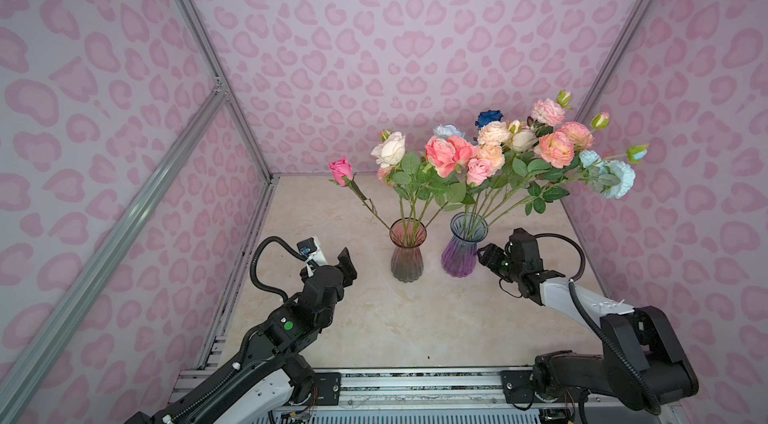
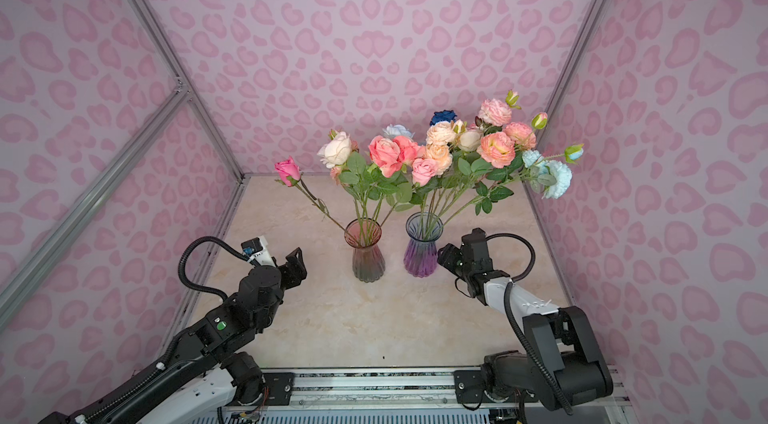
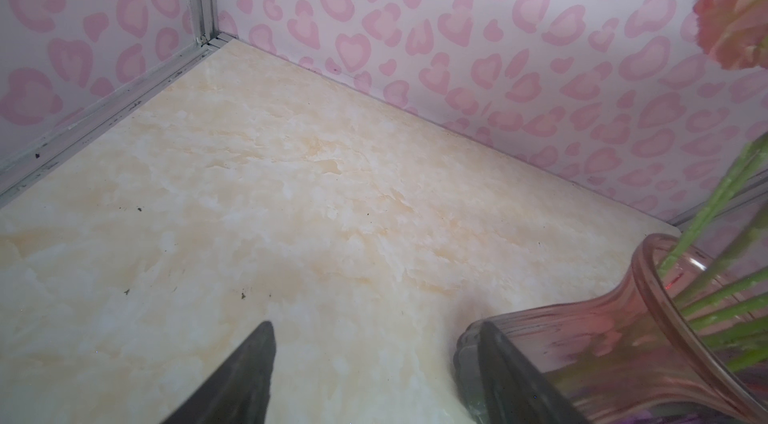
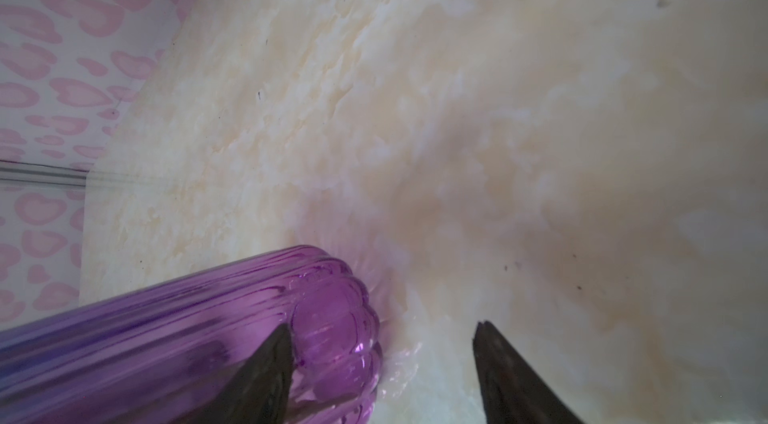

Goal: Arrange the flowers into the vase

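Marble-patterned table carries all flowers standing in 2 glass vessels, the pink vase and the purple vase. Left gripper and right gripper sit beside these, jaws wide apart, holding nothing. Recommendation: draw both clear without nudging glass or stems.
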You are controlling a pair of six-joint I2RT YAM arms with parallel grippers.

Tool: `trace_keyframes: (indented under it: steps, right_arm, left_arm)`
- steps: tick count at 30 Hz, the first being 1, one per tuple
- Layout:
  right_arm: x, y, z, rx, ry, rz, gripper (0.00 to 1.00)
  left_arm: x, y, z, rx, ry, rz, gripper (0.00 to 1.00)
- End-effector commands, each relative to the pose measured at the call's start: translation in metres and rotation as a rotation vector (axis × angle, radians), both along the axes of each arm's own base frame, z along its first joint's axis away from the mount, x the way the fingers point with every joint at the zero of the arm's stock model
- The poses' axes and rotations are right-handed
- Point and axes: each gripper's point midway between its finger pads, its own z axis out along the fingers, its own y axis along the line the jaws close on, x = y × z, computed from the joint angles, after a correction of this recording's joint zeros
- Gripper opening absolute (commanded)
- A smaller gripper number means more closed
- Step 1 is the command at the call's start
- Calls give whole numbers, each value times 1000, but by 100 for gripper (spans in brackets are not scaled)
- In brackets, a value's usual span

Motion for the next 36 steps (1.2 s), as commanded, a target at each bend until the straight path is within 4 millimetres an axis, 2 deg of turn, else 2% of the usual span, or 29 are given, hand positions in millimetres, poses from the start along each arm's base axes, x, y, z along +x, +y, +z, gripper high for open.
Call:
trace_keyframes:
  steps: [1,2,3,6,10,11,14,17,22,24,25,27,30,36]
  right_arm:
    - [-7,-20,2,-45,12,-48,72]
    - [-11,-29,5,-62,18,-71,73]
    - [-15,-40,8,-82,19,-94,74]
    - [-29,-70,23,-153,8,-179,81]
    - [-46,-106,60,-306,-76,-308,90]
    - [-50,-113,70,-335,-100,-343,99]
    - [-61,-130,97,-420,-169,-414,99]
    - [-75,-144,113,-420,-264,-549,99]
    - [-79,-142,141,-471,-630,-525,99]
    - [-82,-122,167,-638,-892,-373,99]
    - [-84,-114,175,-724,-962,-305,99]
    - [-80,-104,178,-836,-943,-188,99]
    - [-71,-105,171,-827,-879,-159,99]
    - [-56,-115,152,-828,-805,-199,99]
  left_arm:
    - [-1,8,10,37,-4,31,82]
    - [-1,11,13,53,0,43,87]
    - [-1,13,18,70,3,51,98]
    - [-1,17,34,113,17,71,98]
    - [-5,34,62,133,8,152,98]
    - [-8,40,68,133,0,175,98]
    - [-13,50,82,137,-37,203,98]
    - [-12,48,86,146,-100,176,98]
    - [-1,45,71,330,-157,151,98]
    - [6,43,63,390,-173,121,98]
    - [10,42,59,413,-184,106,98]
    - [17,52,47,438,-190,135,98]
    - [30,66,28,423,-176,152,98]
    - [54,101,-8,403,-168,255,98]
